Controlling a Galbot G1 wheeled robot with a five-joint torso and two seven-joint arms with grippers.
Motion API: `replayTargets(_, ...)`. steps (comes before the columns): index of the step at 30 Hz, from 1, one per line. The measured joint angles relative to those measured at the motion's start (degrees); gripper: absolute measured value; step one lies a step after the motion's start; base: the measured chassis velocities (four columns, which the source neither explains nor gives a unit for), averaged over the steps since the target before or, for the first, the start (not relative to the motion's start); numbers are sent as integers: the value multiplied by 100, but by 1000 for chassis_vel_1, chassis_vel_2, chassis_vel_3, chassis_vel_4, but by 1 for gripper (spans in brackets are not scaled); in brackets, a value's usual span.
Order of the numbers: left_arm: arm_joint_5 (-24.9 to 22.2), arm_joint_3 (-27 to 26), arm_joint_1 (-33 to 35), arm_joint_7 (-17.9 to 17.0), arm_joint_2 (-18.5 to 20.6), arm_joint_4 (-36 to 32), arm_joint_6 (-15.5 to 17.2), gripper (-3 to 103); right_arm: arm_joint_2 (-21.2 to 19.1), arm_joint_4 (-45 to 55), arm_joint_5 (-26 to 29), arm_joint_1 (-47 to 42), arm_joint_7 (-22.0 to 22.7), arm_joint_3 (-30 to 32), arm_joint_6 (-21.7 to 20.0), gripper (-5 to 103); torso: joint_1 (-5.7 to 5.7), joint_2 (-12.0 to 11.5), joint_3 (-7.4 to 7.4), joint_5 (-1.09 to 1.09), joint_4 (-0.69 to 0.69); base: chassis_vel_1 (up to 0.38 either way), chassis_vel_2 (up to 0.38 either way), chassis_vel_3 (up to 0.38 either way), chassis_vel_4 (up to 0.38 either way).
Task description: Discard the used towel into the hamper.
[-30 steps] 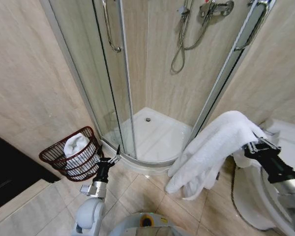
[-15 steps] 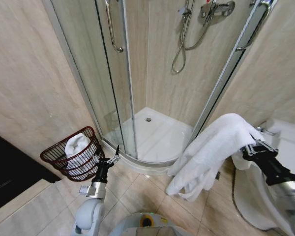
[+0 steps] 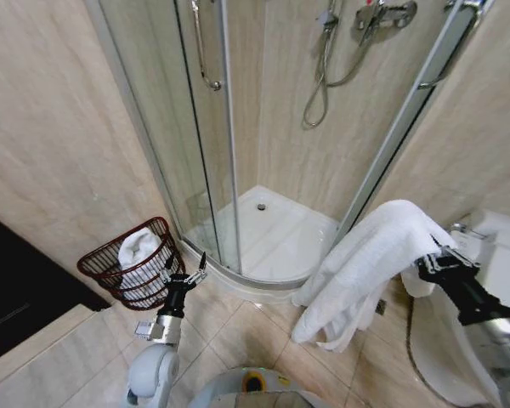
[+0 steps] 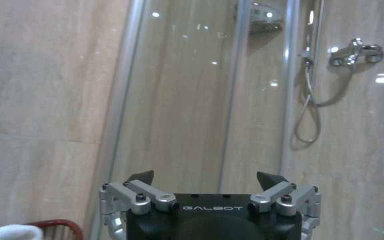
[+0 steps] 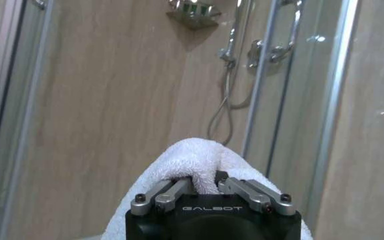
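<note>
Towel [image 3: 365,263] first, because that is what we carry: our right gripper [image 5: 207,186] is clamped on a thick fold of white terry, fingers [image 5: 172,192] pinched together on the cloth, and in the head view the rest of it hangs in a long drape down and to the left of that gripper [image 3: 427,262]. It swings free above the tiled floor [image 3: 238,331], touching nothing below that we can make out.

Over on the other side, our left gripper [image 3: 187,274] is held low with its two fingers spread apart and nothing between them; its wrist view confirms it, fingertips [image 4: 142,176] wide and only shower glass beyond.

Just beyond and to the left of that open gripper sits the hamper [image 3: 110,270], the dark red ribbed basket against the wall, rim tipped towards us. A rolled white towel [image 3: 136,248] is already inside it.

Farther out, the curved glass door [image 3: 200,153] and white shower tray [image 3: 276,234] lie between the two arms.

So we judge this as the carry step: towel gripped, not yet delivered. The hamper is well apart from the loaded gripper, right across the shower front. The next move calls for bringing that gripper over the rim, with the dangling tail lifted clear of the edge, before letting go.
</note>
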Motion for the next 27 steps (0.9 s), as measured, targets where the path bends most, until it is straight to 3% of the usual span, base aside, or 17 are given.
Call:
replayTargets(21,-28,-2,-159,36,103,111,100,100,71,-6,-342,-18,-371,-402,10,11,0,-45,-48,0,0,75,78,70,73)
replayTargets(27,-12,1,-165,54,102,127,120,100,-173,-6,-254,-62,-558,-284,25,11,0,-45,-47,2,0,75,80,69,73)
